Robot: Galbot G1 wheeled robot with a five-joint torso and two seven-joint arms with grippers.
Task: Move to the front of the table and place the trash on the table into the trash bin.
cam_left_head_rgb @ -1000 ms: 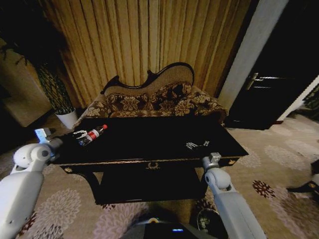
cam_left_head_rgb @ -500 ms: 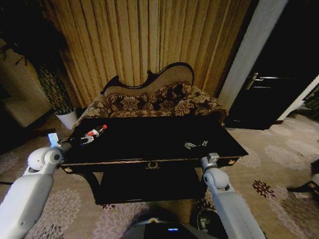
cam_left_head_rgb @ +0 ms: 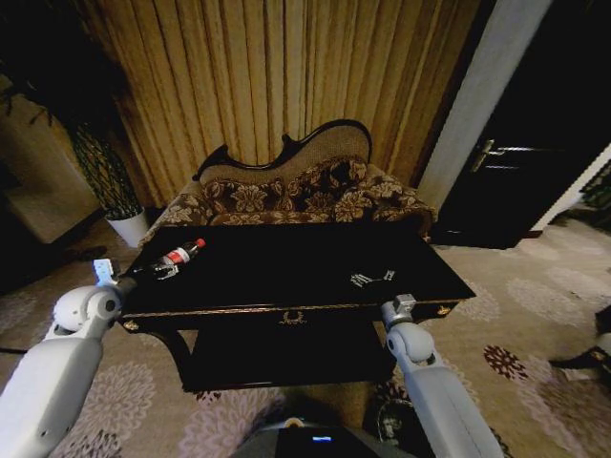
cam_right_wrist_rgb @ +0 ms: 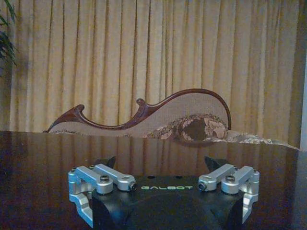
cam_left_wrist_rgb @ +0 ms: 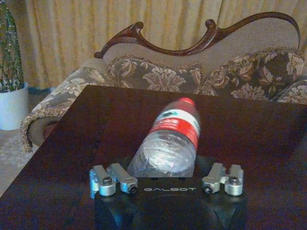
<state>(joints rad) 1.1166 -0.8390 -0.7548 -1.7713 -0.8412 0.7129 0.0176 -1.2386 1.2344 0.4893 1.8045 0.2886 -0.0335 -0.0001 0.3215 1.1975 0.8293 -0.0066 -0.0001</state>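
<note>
A clear bottle [cam_left_head_rgb: 179, 255] with a red label and cap lies on its side at the left end of the glossy black table [cam_left_head_rgb: 286, 250]. My left gripper [cam_left_head_rgb: 156, 271] reaches in from the table's left edge. In the left wrist view the bottle [cam_left_wrist_rgb: 170, 136] lies between the jaws with its base against the palm, and my left gripper [cam_left_wrist_rgb: 165, 167] is starting to close around it. My right gripper [cam_left_head_rgb: 375, 277] hovers open and empty over the table's front right part, and in its own view the right gripper [cam_right_wrist_rgb: 161, 165] sits just above the tabletop [cam_right_wrist_rgb: 43, 158].
A floral sofa [cam_left_head_rgb: 296, 196] with a curved back stands right behind the table, with curtains behind it. A white plant pot [cam_left_head_rgb: 127, 227] is on the floor at the far left. A dark doorway [cam_left_head_rgb: 535, 143] is at the right. Patterned carpet surrounds the table.
My left arm has swung right toward the table, bringing its gripper in around the bottle. The right arm has drifted slightly left. The bottle has stayed in place.
</note>
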